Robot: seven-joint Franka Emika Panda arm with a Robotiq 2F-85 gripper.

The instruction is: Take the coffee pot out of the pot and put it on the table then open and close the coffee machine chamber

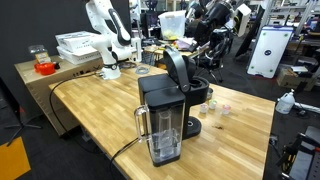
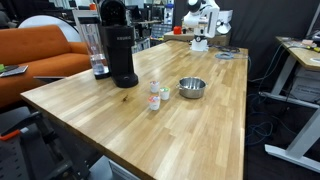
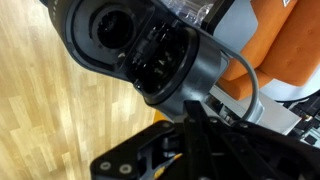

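Note:
The black coffee machine point(image 1: 165, 110) stands on the light-wood table point(image 1: 100, 115), with its clear water tank toward the camera. The coffee machine chamber point(image 1: 178, 63) is tipped up and open. It fills the top of the wrist view as a round black opening point(image 3: 105, 35). My gripper point(image 3: 190, 122) shows in the wrist view. It is shut with nothing between its fingers, tips right at the machine's rounded head; contact cannot be told. The coffee pot point(image 2: 155, 97) stands on the table beside another small cup, left of the metal pot point(image 2: 192, 88).
A white robot arm point(image 2: 200, 25) rises at the table's far end. An orange sofa point(image 2: 40, 55) sits just beyond the table edge by the machine. A brown cabinet with white boxes point(image 1: 75, 50) flanks the table. The machine's black cord point(image 1: 125, 148) trails off the near edge.

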